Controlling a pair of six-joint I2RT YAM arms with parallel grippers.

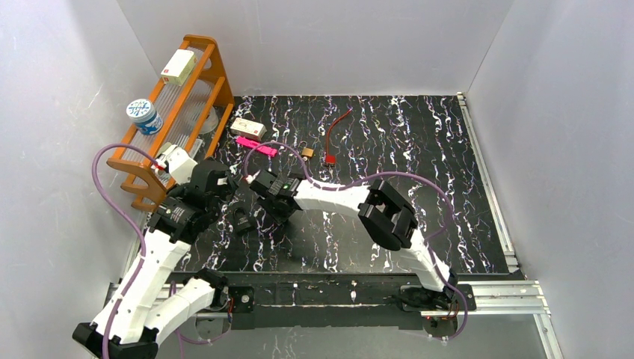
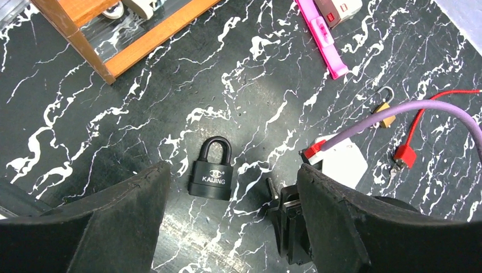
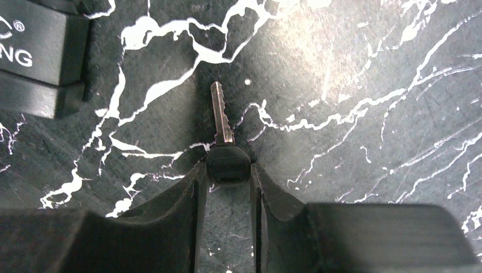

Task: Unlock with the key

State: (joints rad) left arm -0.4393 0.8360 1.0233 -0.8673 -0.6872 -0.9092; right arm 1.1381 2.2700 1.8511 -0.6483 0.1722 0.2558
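A black padlock marked KAIJING (image 2: 211, 170) lies flat on the black marbled table, its shackle closed and pointing away; it also shows in the top view (image 1: 243, 222) and at the upper left of the right wrist view (image 3: 34, 51). My right gripper (image 3: 227, 170) is shut on the black head of a key (image 3: 227, 164), low over the table, with the metal blade (image 3: 220, 116) pointing forward, just right of the padlock. In the left wrist view the right gripper (image 2: 287, 224) sits beside the lock. My left gripper (image 2: 232, 166) is open and empty, hovering above the padlock.
An orange wooden rack (image 1: 187, 97) with a tin and a box stands at the left. A white box (image 1: 247, 127), a pink strip (image 1: 258, 146), a small brass padlock (image 1: 307, 152) and a red cable (image 1: 336, 127) lie farther back. A purple cable (image 2: 398, 114) crosses nearby.
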